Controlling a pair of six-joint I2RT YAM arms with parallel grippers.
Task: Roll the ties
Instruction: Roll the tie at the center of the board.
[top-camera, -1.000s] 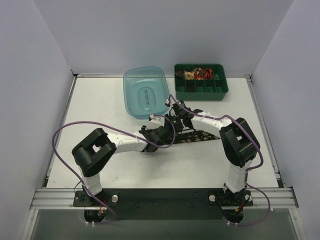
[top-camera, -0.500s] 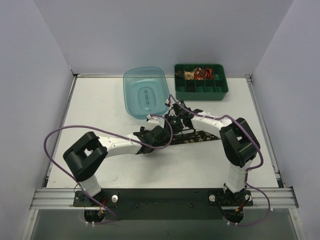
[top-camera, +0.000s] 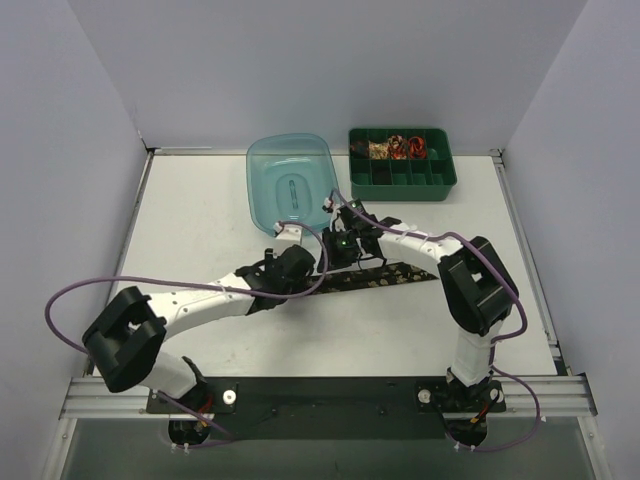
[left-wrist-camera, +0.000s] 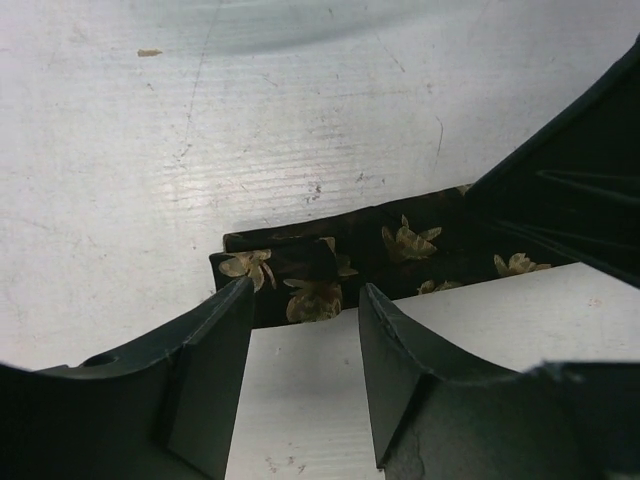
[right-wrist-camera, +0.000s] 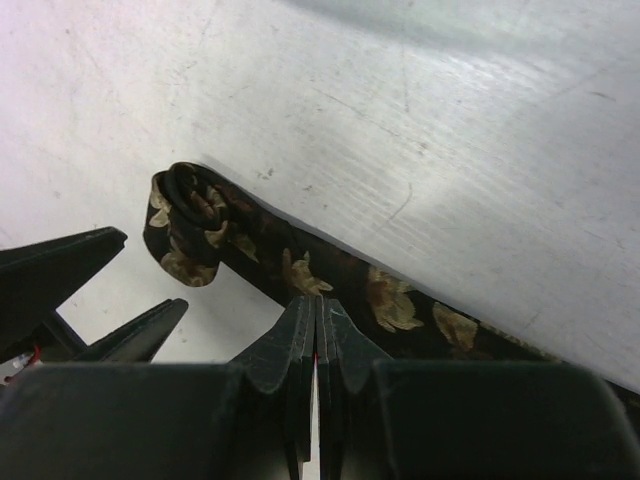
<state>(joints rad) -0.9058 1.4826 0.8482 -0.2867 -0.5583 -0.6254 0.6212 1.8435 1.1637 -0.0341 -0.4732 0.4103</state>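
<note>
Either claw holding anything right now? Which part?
Left claw open beside the rolled end of the tie, gripping nothing. Right claw shut, tips at the tie edge near the roll; a pinch can't be confirmed.

Lab: white-walled robot table (top-camera: 190, 210)

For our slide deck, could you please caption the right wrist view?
Shut right end effector at the edge of the black floral tie, whose end is curled into a small coil.

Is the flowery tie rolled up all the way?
No, only one end of the tie is curled into a small roll; the rest lies flat on the table.
</note>
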